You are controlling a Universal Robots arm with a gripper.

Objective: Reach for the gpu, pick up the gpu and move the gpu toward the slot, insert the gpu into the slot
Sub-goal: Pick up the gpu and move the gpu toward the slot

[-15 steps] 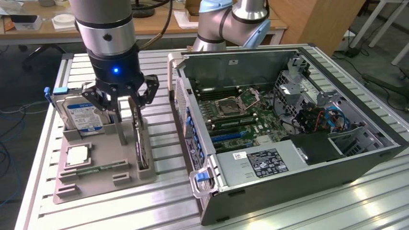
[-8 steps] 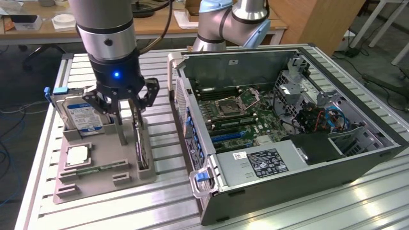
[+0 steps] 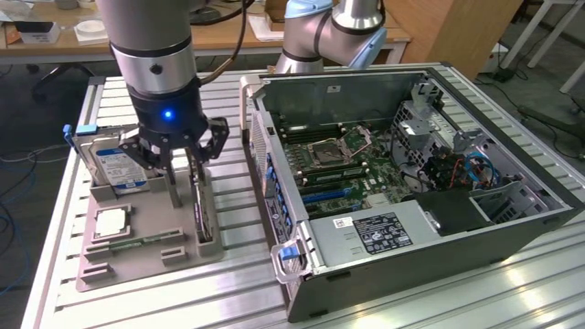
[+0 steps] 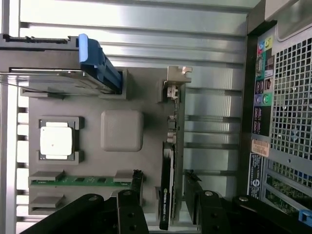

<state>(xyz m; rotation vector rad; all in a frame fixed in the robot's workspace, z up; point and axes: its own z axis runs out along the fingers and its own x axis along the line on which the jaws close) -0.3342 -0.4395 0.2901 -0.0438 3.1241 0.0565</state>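
Observation:
The gpu (image 3: pixel 203 209) stands on its edge in a grey holder tray (image 3: pixel 137 264) at the exterior view's left, beside the open computer case. In the wrist view the gpu (image 4: pixel 167 190) shows edge-on as a thin dark card, and its silvery end bracket (image 4: pixel 175 80) is at the far end. My gripper (image 3: pixel 185 181) hangs right over the card and is open. Its two black fingers (image 4: pixel 137 183) stand one on each side of the card with a gap to it. The slot (image 3: pixel 325 195) is a blue connector on the motherboard inside the case.
On the same tray (image 4: pixel 92 100) are a silver hard drive (image 3: pixel 119 168) with a blue handle, a processor chip (image 4: pixel 56 141) and a green memory stick (image 4: pixel 80 180). The case's (image 3: pixel 412 178) rear wall (image 4: pixel 280 97) stands close to the tray. All this rests on a slatted metal table (image 3: pixel 512 288).

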